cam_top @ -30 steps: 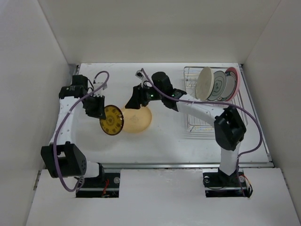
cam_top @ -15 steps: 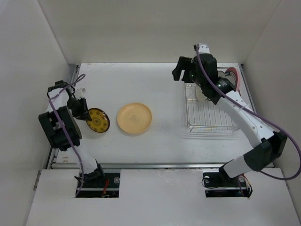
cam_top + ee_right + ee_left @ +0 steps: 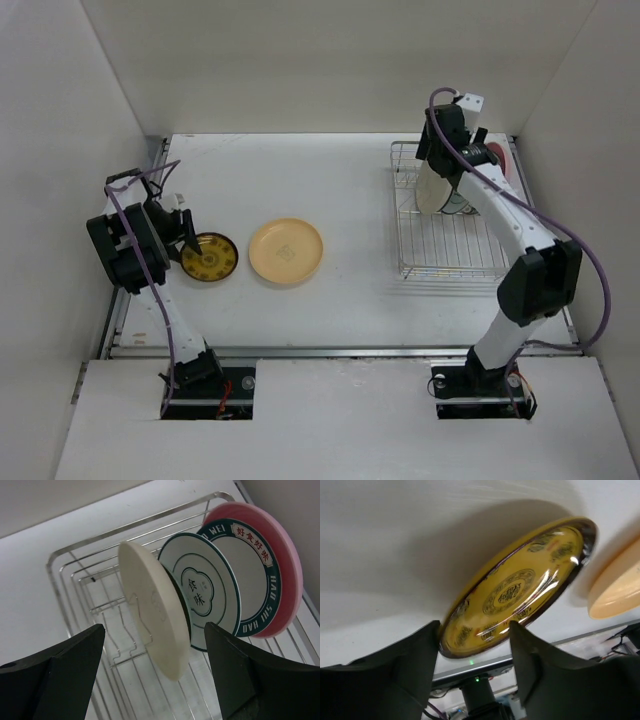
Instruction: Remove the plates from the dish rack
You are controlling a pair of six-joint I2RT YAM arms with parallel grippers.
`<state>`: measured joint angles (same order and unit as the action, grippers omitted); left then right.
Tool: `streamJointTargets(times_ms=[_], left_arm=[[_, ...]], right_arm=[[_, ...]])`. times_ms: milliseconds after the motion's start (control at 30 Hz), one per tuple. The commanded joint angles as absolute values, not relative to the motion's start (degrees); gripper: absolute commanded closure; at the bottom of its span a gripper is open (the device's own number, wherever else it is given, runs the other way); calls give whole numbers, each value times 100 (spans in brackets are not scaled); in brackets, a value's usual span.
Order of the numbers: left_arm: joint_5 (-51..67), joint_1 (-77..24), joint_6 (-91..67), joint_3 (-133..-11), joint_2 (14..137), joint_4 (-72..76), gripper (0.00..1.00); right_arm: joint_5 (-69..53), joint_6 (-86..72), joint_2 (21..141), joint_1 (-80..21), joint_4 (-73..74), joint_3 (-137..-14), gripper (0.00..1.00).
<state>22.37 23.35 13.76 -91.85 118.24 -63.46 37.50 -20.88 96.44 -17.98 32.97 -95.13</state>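
Note:
The silver wire dish rack [image 3: 450,255] stands at the right, also in the right wrist view [image 3: 75,575]. In it stand a cream plate [image 3: 155,600], a white plate with teal rings [image 3: 210,585], a white plate with a dark teal rim [image 3: 252,570] and a pink plate [image 3: 292,575]. My right gripper [image 3: 438,165] [image 3: 155,626] is open, just above the cream plate [image 3: 432,190]. My left gripper [image 3: 190,238] [image 3: 475,625] is opening around the rim of a small yellow patterned plate [image 3: 210,258] [image 3: 520,585], tilted low over the table. A cream-yellow plate [image 3: 286,250] lies flat mid-table.
White walls enclose the table on three sides. The left arm is folded close to the left wall [image 3: 60,200]. The metal rail of the table's front edge [image 3: 340,350] runs between the two arm bases.
My right arm swung from above the cream-yellow plate back to the rack. My left arm carried the small patterned plate left and lowered it near the table.

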Motion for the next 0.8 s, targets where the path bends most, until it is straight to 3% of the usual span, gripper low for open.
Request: streamJointTargets(times_ms=[0,167,300,333,433,467,500,567,600,700,767], left_arm=[[1837,2347,1230,-9272,11813,-6505,45],[1837,2347,1230,-9220,11760,-6451,42],[1837,2347,1230,-9106,11594,-6451,41],[1837,2347,1230,-9105,11532,-6390,41],[1785,2347,1178,-9053,11260,-6390,34],[1784,2347,1178,-9053,11189,-6390,29],[1784,2347,1178,-9053,11119,-6468,23],[1836,2347,1178,-9053,10899,-6521,22],[1898,2347,1178,-9053,10829,-6591,16],[1898,2347,1230,-9053,10600,-6714,13],[1898,2347,1230,-8992,10434,-6715,12]], right_arm=[[4008,-1969,9940,-1644,3297,-9870,14],[3894,-1908,10318,-1416,3068,-10045,14],[3894,-1758,10643,-1292,2979,-10168,22],[3894,-1758,10757,-1292,3032,-10221,32],[3841,-1696,10758,-1292,3032,-10222,48],[3841,-1644,10758,-1292,2971,-10169,60],[3789,-1644,10758,-1292,2971,-10169,67],[3840,-1644,10452,-1292,2858,-9968,83],[3893,-1591,10346,-1292,2804,-9880,88],[4068,-1425,10003,-1292,2673,-9668,100],[4131,-1301,9880,-1292,2672,-9616,100]])
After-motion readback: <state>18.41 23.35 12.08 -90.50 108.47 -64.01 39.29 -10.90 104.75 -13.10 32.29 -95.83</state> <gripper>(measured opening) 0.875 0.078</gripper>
